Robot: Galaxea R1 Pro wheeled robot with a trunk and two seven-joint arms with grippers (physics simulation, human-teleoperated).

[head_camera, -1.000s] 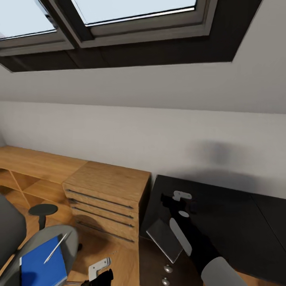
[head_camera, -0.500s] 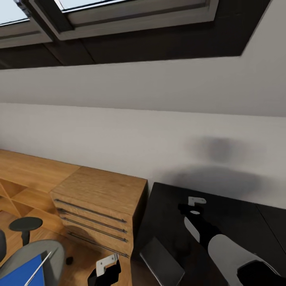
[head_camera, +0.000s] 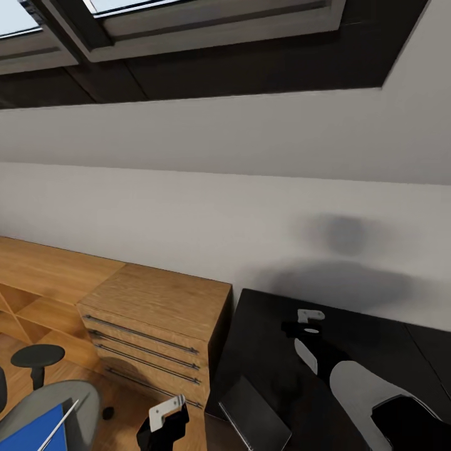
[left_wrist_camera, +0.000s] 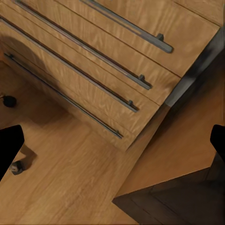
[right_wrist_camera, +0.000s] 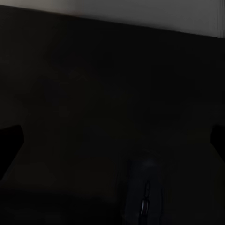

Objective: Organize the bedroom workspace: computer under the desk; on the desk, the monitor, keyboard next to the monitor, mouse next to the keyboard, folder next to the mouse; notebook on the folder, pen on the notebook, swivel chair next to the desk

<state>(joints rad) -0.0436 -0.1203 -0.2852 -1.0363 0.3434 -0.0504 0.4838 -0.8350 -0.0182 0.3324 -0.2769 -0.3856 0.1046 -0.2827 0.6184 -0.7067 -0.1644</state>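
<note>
The black desk (head_camera: 263, 338) fills the lower right of the head view. My right gripper (head_camera: 295, 327) hovers over it, open. In the right wrist view its fingers (right_wrist_camera: 10, 145) stand wide apart above the dark desktop, with a dark mouse (right_wrist_camera: 145, 194) lying just ahead. My left gripper (head_camera: 164, 425) hangs low beside the desk's left edge, open and holding nothing. The grey swivel chair (head_camera: 84, 401) is at the lower left. It carries a blue flat item (head_camera: 34, 435), folder or notebook, I cannot tell which, with a pen (head_camera: 61, 414) on it.
A wooden drawer chest (head_camera: 156, 319) stands against the desk's left side, also seen in the left wrist view (left_wrist_camera: 117, 61). The swivel chair's black armrest (head_camera: 37, 357) stands left of it. A grey flat panel (head_camera: 254, 413) leans at the desk's front edge. Chair casters (left_wrist_camera: 16, 166) rest on the wooden floor.
The camera has swung right, pushing the chair and chest toward the left. My right arm has reached farther over the desk. My left gripper has risen slightly in the view.
</note>
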